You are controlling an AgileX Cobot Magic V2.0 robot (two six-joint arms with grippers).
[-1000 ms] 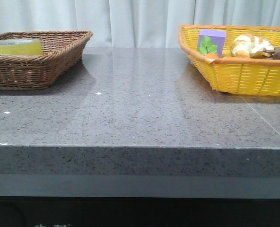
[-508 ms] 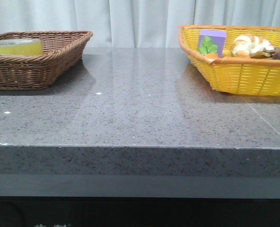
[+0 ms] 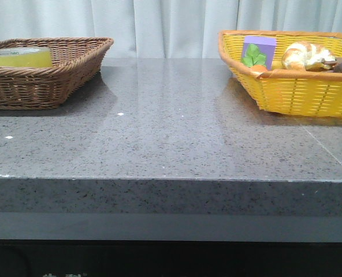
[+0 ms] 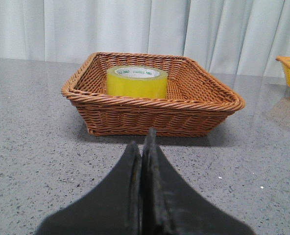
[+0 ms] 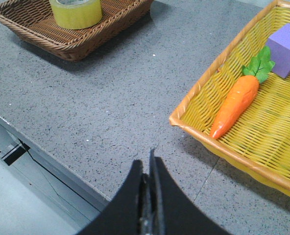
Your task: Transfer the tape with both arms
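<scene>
The yellow tape [image 3: 19,56] lies flat in a brown wicker basket [image 3: 61,75] at the table's far left. The left wrist view shows the tape [image 4: 136,81] inside that basket [image 4: 155,115], some way ahead of my left gripper [image 4: 144,142], which is shut and empty above the grey tabletop. In the right wrist view my right gripper [image 5: 146,164] is shut and empty near the table's front edge, with the tape [image 5: 76,11] far off in its basket [image 5: 76,36]. Neither gripper appears in the front view.
A yellow woven basket [image 3: 292,92] at the far right holds a toy carrot [image 5: 235,104], a purple block [image 5: 286,43] and a bread-like toy [image 3: 305,55]. White curtains hang behind the grey speckled table [image 3: 171,133].
</scene>
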